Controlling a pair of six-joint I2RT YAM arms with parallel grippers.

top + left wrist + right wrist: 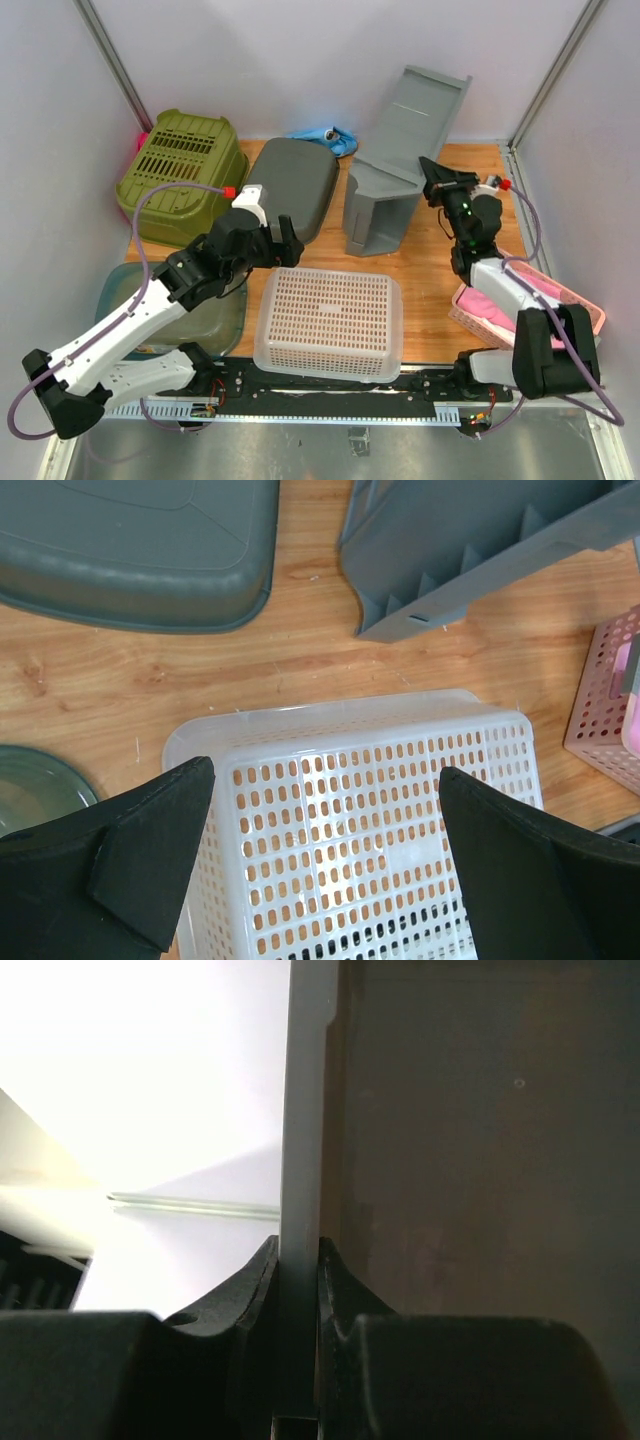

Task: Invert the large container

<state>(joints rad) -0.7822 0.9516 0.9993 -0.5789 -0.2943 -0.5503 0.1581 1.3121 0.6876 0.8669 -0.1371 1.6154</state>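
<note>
Large grey container (400,160) is being held tilted at the far side of the bench (430,290), one end raised. The flip is judged about half done, with the rollover left. Right tool (298,1260) is being pinched shut on its thin wall. Left tool (325,820) is being held wide open and empty above the white perforated basket (380,780).

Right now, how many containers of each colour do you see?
Grey: 2 (dark tub, large container)
Green: 2 (olive crate, basin)
White: 1 (white basket)
Pink: 1 (pink basket)
Total: 6
</note>
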